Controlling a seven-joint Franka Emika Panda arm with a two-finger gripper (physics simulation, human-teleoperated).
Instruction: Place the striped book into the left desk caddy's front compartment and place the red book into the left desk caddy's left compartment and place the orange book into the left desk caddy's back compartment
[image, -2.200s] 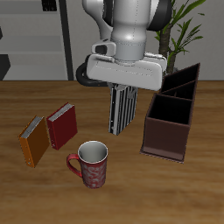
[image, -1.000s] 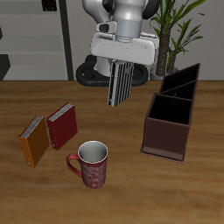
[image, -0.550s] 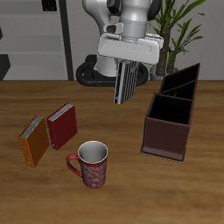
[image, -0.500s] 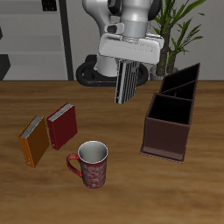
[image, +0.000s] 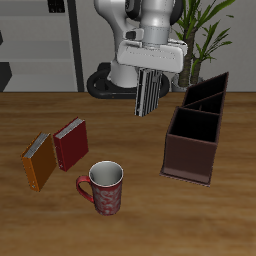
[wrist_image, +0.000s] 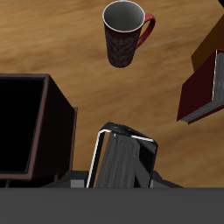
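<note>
My gripper (image: 150, 74) is shut on the striped book (image: 148, 94), which hangs upright in the air well above the table, beside the left desk caddy (image: 196, 142). In the wrist view the striped book (wrist_image: 124, 159) shows end-on below the fingers, next to the caddy's black inside (wrist_image: 22, 118). The red book (image: 71, 143) and the orange book (image: 39, 161) lie side by side on the table, far from the caddy. The red book (wrist_image: 200, 87) also shows in the wrist view, with the orange book (wrist_image: 215, 33) partly cut off.
A red patterned mug (image: 104, 188) stands near the table's front edge, between the books and the caddy; it also shows in the wrist view (wrist_image: 124, 31). A potted plant (image: 205, 25) and shelves stand behind the table.
My gripper has lifted the striped book higher and carried it toward the caddy's side. The books on the table, the mug and the caddy have not moved.
</note>
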